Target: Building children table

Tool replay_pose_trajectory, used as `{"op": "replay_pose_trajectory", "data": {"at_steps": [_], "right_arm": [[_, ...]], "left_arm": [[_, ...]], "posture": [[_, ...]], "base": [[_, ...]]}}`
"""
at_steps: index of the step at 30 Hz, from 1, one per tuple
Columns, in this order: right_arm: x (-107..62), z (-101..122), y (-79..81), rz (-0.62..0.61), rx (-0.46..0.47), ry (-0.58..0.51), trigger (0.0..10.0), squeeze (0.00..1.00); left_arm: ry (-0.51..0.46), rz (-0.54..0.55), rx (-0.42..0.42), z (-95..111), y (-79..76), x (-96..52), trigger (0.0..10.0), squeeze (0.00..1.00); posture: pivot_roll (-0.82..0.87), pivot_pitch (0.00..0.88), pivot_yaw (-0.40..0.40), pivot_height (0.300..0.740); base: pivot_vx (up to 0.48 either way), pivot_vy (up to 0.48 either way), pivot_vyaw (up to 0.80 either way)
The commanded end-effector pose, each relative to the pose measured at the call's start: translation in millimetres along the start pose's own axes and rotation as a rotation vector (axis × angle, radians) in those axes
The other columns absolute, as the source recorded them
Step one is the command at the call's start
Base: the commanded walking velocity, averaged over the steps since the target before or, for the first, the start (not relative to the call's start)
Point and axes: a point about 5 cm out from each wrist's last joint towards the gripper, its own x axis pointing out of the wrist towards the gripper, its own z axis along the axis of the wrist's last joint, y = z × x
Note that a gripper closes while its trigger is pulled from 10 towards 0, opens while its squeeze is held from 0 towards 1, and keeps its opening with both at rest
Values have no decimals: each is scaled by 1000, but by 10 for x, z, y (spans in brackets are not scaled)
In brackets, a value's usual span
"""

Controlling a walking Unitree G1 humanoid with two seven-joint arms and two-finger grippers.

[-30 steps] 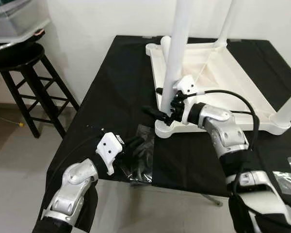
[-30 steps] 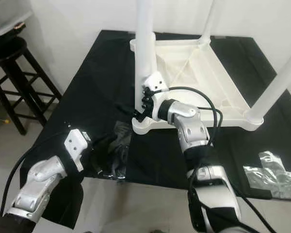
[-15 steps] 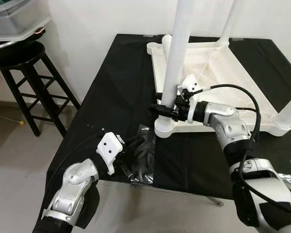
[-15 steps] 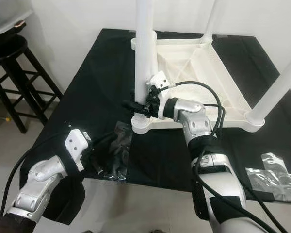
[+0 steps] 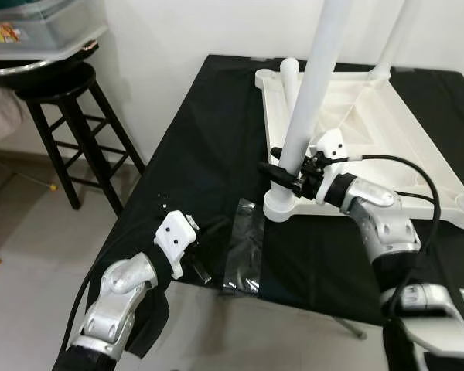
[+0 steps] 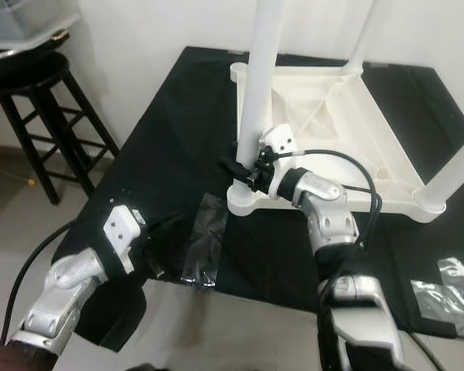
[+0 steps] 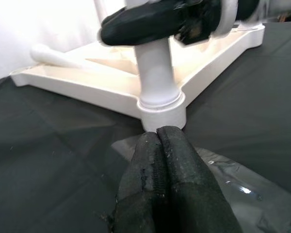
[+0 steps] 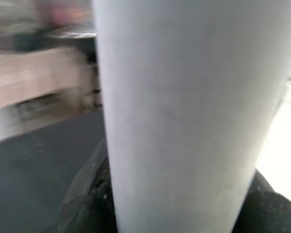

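Left eye view showed the right gripper point(image 5: 282, 175) clamped around the white leg point(image 5: 312, 100); over-twisting might strip its socket

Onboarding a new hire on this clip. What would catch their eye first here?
The upturned white children's table on the black-covered tabletop, legs pointing up. The right end effector is clamped around the near-corner leg just above its socket. The left end effector, fingers shut, sits by a clear plastic bag at the front edge.
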Motion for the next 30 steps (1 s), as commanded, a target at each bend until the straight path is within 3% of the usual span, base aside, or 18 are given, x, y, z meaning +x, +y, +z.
{"op": "replay_pose_trajectory", "data": {"at_steps": [1,2,4,6,9,10,11,13,14,17,20,21,22,24,25,27,29,30], "right_arm": [[-186,-468,85,-246,45,244,0,0],[-186,-468,85,-246,45,244,0,0],[-234,-505,302,-298,56,242,0,0],[-234,-505,302,-298,56,242,0,0],[-129,-407,140,-336,22,221,0,0],[-107,-382,112,-350,10,229,941,0],[-99,-371,110,-359,2,237,10000,427],[-45,-300,144,-303,11,201,10000,427],[-21,-234,159,-284,10,175,10000,1000],[42,-100,145,-249,24,121,10000,1000],[118,27,163,-134,73,75,10000,1000],[152,125,203,2,60,34,10000,906],[163,185,235,93,45,11,10000,906],[163,185,235,93,45,11,10000,906],[167,244,252,217,23,-1,10000,0],[167,244,252,217,23,-1,10000,0],[202,308,208,405,-50,15,10000,0],[202,308,208,405,-50,15,10000,0]], "left_arm": [[9,-10,-7,-18,-4,-13,10000,0],[9,-10,-7,-18,-4,-13,10000,0],[10,-10,-6,-22,2,-11,10000,0],[10,-10,-6,-22,2,-11,10000,0],[13,-12,-1,-29,3,-3,10000,0],[12,-8,-1,-30,7,-4,10000,0],[12,-4,0,-30,10,-5,10000,0],[11,8,-1,-30,12,-3,10000,0],[10,10,-1,-30,11,-1,10000,0],[9,3,-1,-29,4,7,10000,0],[9,-7,-3,-29,-5,16,10000,0],[8,-9,-4,-30,-8,21,10000,0],[8,-9,-5,-31,-10,23,10000,0],[8,-9,-5,-31,-10,23,10000,0],[7,-9,-6,-33,-14,27,10000,0],[7,-9,-6,-33,-14,27,10000,0],[6,-8,-7,-39,-25,33,10000,0],[6,-8,-7,-39,-25,33,10000,0]], "posture": [[8,129,14,740],[8,129,14,740],[8,129,16,740],[8,129,16,740],[7,120,1,740],[7,120,1,740],[7,120,1,740],[10,119,4,740],[11,118,2,740],[9,116,3,740],[6,114,4,740],[2,110,5,740],[3,110,5,740],[3,110,5,740],[4,107,2,740],[4,107,2,740],[11,98,-7,740],[11,98,-7,740]], "base": [[0,0,0],[0,0,0],[0,0,0],[0,0,0],[0,0,0],[0,0,0],[0,0,0],[0,0,0],[0,0,0],[0,0,0],[0,0,0],[0,0,0],[0,0,0],[0,0,0],[0,0,0],[0,0,0],[0,0,0],[0,0,0]]}}
